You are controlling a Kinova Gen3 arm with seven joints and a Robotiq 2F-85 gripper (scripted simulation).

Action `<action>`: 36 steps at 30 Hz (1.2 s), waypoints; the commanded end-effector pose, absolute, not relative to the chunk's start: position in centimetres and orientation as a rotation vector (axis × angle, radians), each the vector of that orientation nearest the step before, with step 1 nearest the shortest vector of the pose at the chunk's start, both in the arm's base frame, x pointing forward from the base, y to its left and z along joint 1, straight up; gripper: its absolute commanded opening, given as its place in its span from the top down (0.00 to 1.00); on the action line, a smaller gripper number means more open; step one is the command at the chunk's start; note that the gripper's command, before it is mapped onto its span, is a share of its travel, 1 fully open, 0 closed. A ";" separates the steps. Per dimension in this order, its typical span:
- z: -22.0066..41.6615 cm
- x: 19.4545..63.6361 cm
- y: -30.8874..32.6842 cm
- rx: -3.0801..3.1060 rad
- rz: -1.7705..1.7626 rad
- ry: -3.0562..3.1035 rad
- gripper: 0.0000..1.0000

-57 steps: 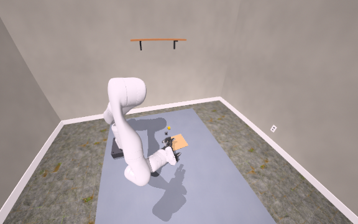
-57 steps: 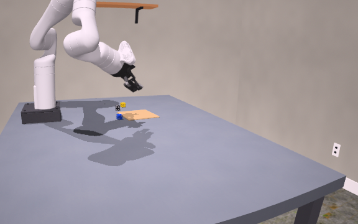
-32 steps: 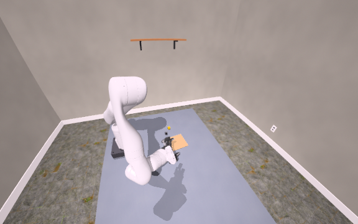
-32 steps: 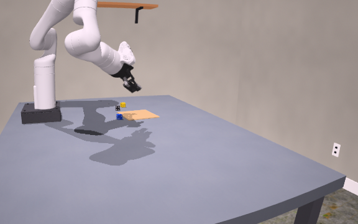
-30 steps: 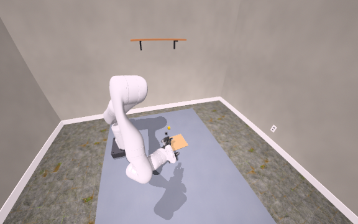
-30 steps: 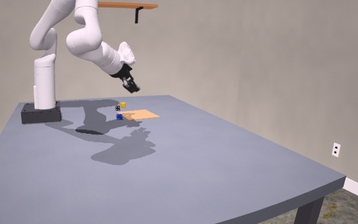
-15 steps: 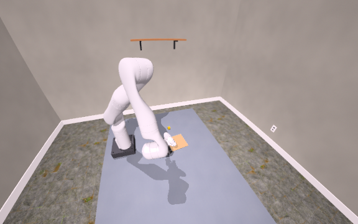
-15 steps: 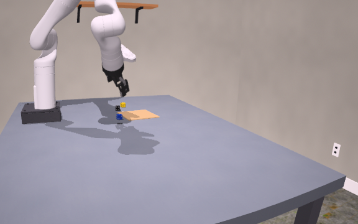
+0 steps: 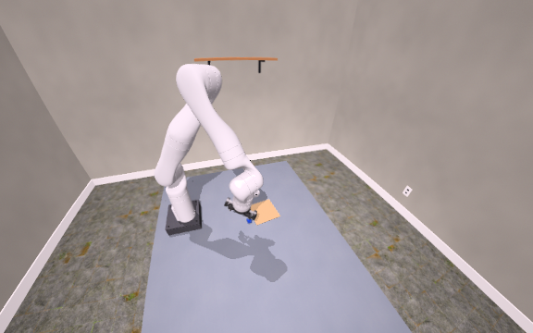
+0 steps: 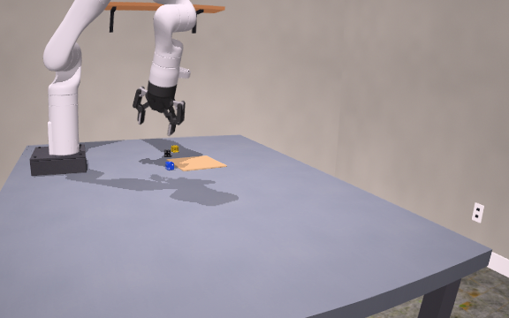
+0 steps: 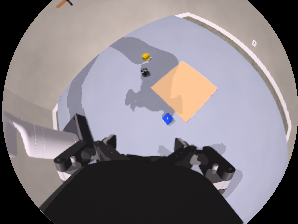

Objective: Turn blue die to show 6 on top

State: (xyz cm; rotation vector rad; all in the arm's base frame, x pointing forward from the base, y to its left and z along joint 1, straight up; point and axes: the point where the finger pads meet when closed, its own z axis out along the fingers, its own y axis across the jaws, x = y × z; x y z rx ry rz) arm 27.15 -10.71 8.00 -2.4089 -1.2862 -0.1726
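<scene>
The blue die (image 9: 249,221) (image 10: 170,165) (image 11: 168,119) lies on the grey table just off the near left corner of the orange mat (image 9: 267,212) (image 10: 201,162) (image 11: 189,90). I cannot read its top face. A black die (image 10: 167,153) (image 11: 144,72) and a yellow die (image 10: 175,148) (image 11: 147,56) lie on the table behind it, off the mat, apart from each other. My gripper (image 10: 155,123) (image 9: 243,214) is open and empty. It hangs well above the dice, pointing down.
The arm's dark base (image 9: 183,223) (image 10: 57,161) stands on the table (image 10: 281,230) to the left of the dice. An orange wall shelf (image 9: 235,59) (image 10: 162,6) is high on the back wall.
</scene>
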 end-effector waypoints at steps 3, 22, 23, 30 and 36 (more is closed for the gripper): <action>8.9 28.0 -10.2 -2.373 -0.121 -1.548 0.00; 9.1 28.4 -10.6 -2.339 -0.082 -1.716 0.00; 9.1 28.4 -10.6 -2.339 -0.082 -1.716 0.00; 9.3 28.6 -10.7 -2.320 -0.067 -1.794 0.00; 9.3 28.6 -10.7 -2.320 -0.067 -1.794 0.00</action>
